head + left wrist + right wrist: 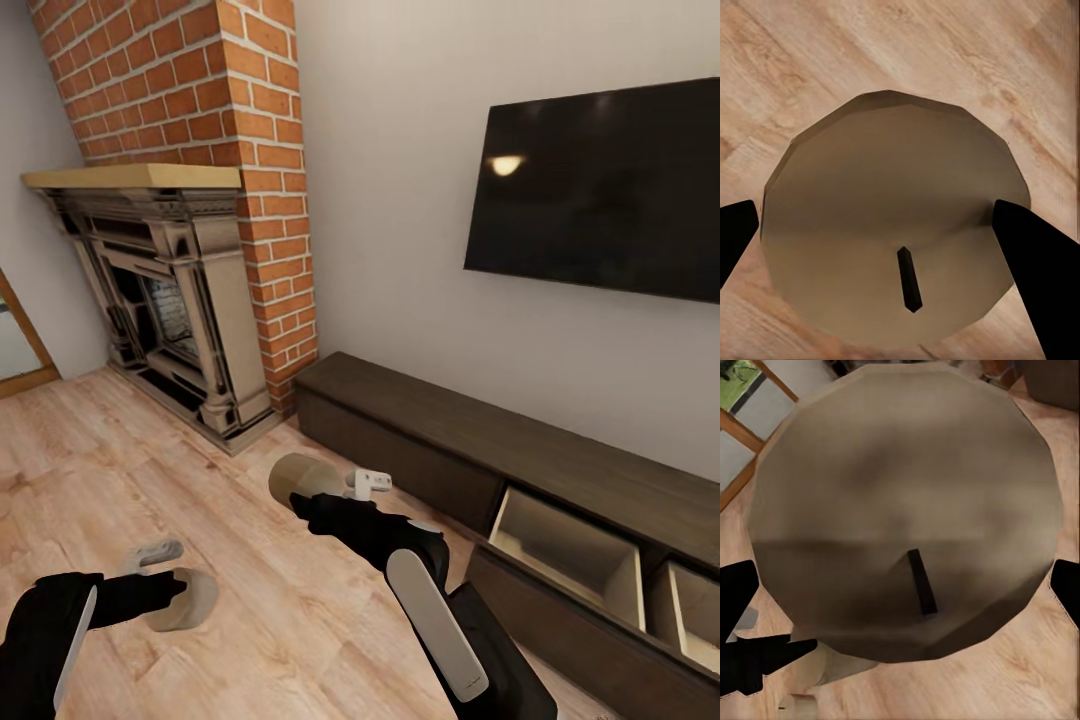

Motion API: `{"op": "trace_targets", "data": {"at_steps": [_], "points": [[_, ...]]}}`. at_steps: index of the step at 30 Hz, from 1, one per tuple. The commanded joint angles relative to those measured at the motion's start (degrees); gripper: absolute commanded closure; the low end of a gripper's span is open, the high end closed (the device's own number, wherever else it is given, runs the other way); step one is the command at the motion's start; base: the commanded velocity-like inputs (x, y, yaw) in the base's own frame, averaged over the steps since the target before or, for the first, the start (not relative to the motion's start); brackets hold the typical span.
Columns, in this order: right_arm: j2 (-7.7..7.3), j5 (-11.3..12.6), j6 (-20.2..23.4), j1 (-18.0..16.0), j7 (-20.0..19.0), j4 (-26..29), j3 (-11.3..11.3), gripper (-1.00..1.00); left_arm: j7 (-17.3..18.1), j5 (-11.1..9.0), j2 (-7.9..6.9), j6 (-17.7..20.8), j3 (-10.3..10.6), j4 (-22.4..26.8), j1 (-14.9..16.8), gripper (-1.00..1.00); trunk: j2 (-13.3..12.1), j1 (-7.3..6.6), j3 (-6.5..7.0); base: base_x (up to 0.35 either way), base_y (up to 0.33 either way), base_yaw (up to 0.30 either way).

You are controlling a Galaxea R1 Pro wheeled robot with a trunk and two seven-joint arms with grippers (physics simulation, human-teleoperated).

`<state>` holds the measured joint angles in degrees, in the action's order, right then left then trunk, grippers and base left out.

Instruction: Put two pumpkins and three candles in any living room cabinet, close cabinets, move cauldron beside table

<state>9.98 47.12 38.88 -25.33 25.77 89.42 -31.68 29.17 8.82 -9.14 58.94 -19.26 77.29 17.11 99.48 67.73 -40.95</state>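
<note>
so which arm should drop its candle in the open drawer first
Right, probably. Both grippers are shut on candles, but the right gripper holds its candle nearer the cabinet and its open drawer. The left gripper with its candle hangs over the floor, farther away.

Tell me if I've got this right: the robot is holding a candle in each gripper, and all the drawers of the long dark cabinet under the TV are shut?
Not quite. Each gripper does hold a candle: left, right. But the cabinet is not fully shut. The head view shows two drawers pulled open at its right end, their pale insides showing.
</note>
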Motion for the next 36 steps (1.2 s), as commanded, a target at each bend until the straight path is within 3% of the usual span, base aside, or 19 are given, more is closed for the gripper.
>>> {"op": "trace_targets", "data": {"at_steps": [1,7,36], "points": [[0.01,0.69,-0.04,-0.07,0.5,0.06,-0.05,1.0,0.62,0.41,0.0,0.2,-0.07,0.08,0.03,1.0,0.03,-0.01,0.02,0.0,0.0,-0.232],[0.01,0.64,-0.04,-0.07,0.5,0.06,-0.05,1.0,0.62,0.41,0.04,0.23,-0.09,0.14,0.03,1.0,-1.17,-0.66,0.9,0.0,0.0,-0.202],[0.01,0.17,-0.04,-0.07,0.51,-0.07,-0.13,1.0,0.62,0.41,0.0,0.22,-0.08,0.14,0.03,1.0,-12.8,-7.03,6.13,0.0,0.0,-0.002]]}}
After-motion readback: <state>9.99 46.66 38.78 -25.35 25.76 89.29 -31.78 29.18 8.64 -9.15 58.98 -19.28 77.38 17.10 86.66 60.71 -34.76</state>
